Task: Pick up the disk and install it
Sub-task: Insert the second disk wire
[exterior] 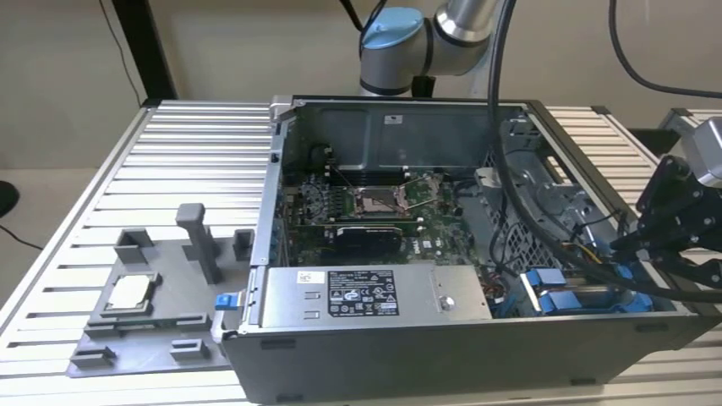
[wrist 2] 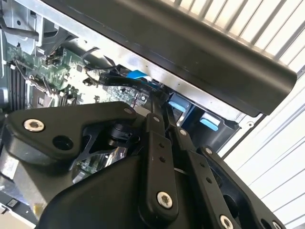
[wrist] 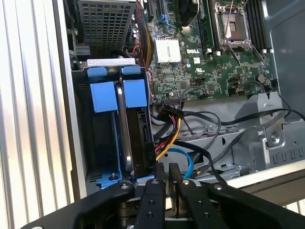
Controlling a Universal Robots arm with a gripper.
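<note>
Two bright blue carriers stand side by side in the drive bay of the open computer case (exterior: 373, 359). The disk (wrist: 135, 93) sits edge-on in the slot nearer the motherboard, and its blue tab (exterior: 545, 277) also shows in the exterior view. My gripper (wrist: 165, 168) hangs over the case's wall on the exterior view's right (exterior: 626, 245), just behind that slot. Its black fingers (wrist 2: 155, 125) are shut, with nothing between them. The second blue carrier (wrist: 102, 95) fills the slot beside the case wall.
Loose black, yellow and blue cables (wrist: 174, 131) lie between the bay and the motherboard (wrist: 209, 52). The grey power-supply box (exterior: 367, 296) spans the case front. On the exterior view's left, a grey fixture (exterior: 169, 334) holds a small silver chip (exterior: 130, 292), with a blue piece (exterior: 226, 300) at its edge.
</note>
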